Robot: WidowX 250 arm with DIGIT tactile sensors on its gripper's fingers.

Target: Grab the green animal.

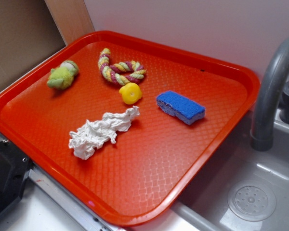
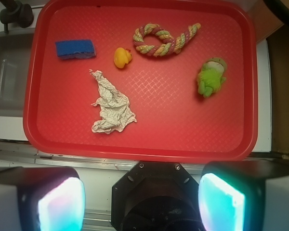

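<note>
Exterior: paper (image 1: 102,131) nearest, green animal (image 1: 62,75) far-left on tray (image 1: 221,139), clear of rope (image 1: 120,70) | Wrist: gripper (image 2: 140,202) pads spread, empty, short of tray; animal right-centre | Next: centre over plush, descend, close across narrow width.

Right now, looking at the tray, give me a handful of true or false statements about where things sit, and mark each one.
1. The green animal lies on the red tray. True.
2. The gripper is shut on the green animal. False: its fingers stand apart, open, off the tray's near edge.
3. The yellow duck sits between the blue sponge and the braided rope. True.
4. The crumpled paper covers the green animal. False: they lie well apart.
5. The blue sponge rests in the sink. False: it is on the tray.
</note>
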